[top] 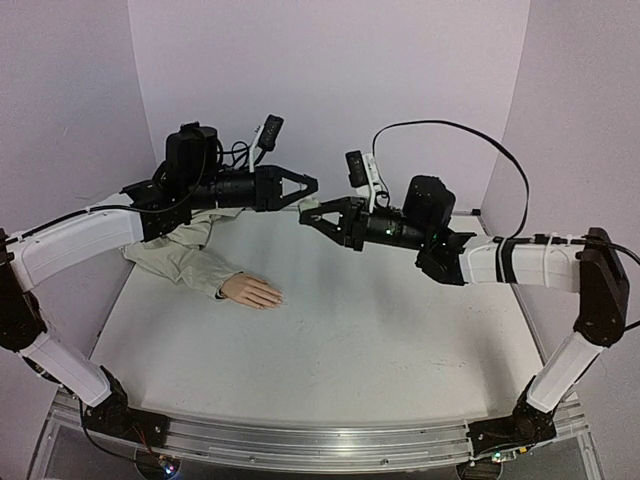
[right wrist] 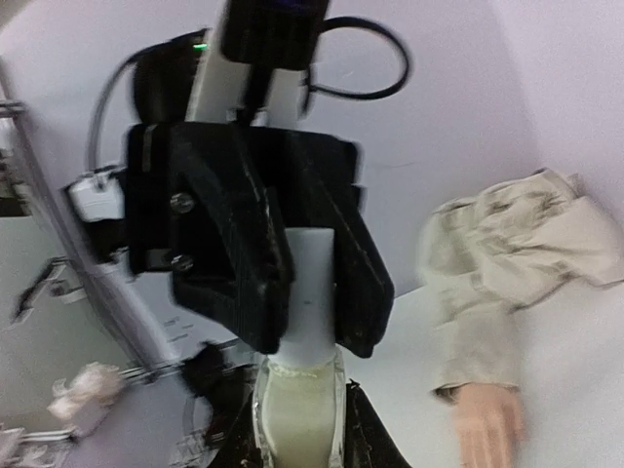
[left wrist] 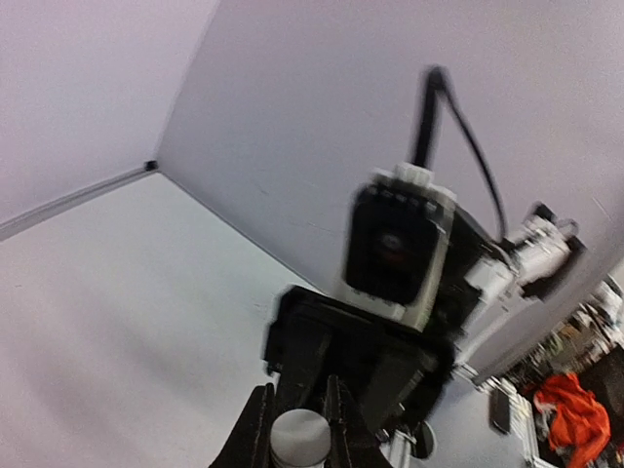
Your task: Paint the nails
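The peach mannequin hand (top: 252, 291) lies palm down on the table, its beige sleeve (top: 185, 255) running back left. Its nails are too small to make out. It also shows in the right wrist view (right wrist: 485, 424). Both grippers meet in mid-air above the back of the table. My right gripper (right wrist: 300, 434) is shut on the glass body of a small bottle (right wrist: 297, 409) of pale polish. My left gripper (left wrist: 300, 429) is shut on the bottle's white cap (right wrist: 310, 283). In the top view the left gripper (top: 308, 188) and the right gripper (top: 308, 215) hide most of the bottle.
The white table (top: 380, 330) is walled by pale panels at the back and sides. The left arm (top: 80, 235) reaches over the sleeve. The right arm (top: 520, 262) comes in from the right. A black cable (top: 470, 135) loops above the right wrist.
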